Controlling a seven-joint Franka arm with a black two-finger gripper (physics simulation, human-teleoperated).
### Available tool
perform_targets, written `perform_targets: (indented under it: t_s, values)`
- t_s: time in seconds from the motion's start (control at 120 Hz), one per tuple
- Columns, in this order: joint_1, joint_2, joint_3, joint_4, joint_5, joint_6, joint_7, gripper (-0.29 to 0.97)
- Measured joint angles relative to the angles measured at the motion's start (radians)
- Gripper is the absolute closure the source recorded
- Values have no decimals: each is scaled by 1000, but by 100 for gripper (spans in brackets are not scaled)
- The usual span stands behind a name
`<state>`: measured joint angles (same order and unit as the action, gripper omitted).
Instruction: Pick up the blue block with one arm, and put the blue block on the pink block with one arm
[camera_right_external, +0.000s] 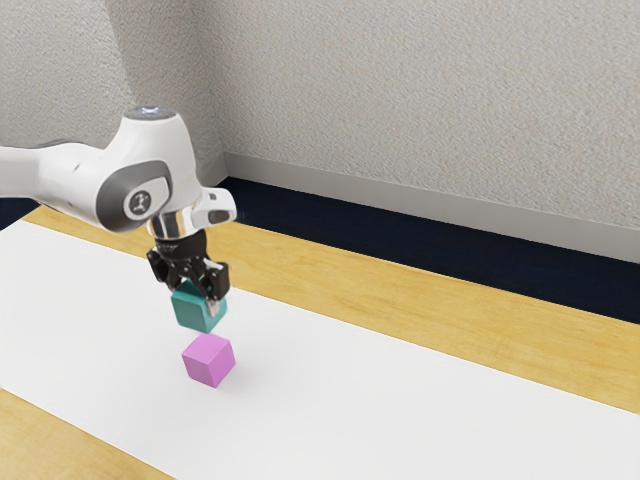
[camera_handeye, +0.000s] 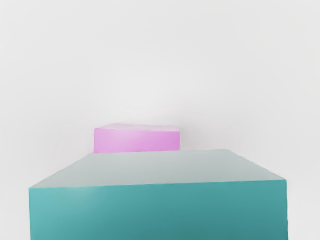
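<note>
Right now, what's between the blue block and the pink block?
Nothing: in the exterior view the blue block hangs just above the pink block, with a bare gap between them.

The tool (camera_right_external: 197, 295) hung over the desk (camera_right_external: 450, 310), holding the lifted block (camera_right_external: 198, 312) clear of the surface. The second block (camera_right_external: 208, 360) sat on the sheet (camera_right_external: 400, 400) covering the desk. It was just below the lifted block, slightly nearer and toward the exterior view's right, apart from it.

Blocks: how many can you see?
2. The blue block is up in the gripper, off the table; the pink block sits on the table just below it, with a gap between them. None seems hidden.
</note>
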<state>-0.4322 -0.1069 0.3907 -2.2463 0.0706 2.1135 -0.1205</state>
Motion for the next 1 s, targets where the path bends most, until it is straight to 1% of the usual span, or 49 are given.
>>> perform_targets:
  t_s: [0.375,1.0]
  values:
    - [-1,6,41,5,1,2,71,29]
    - [-6,-14,40,-15,-4,64,128,29]
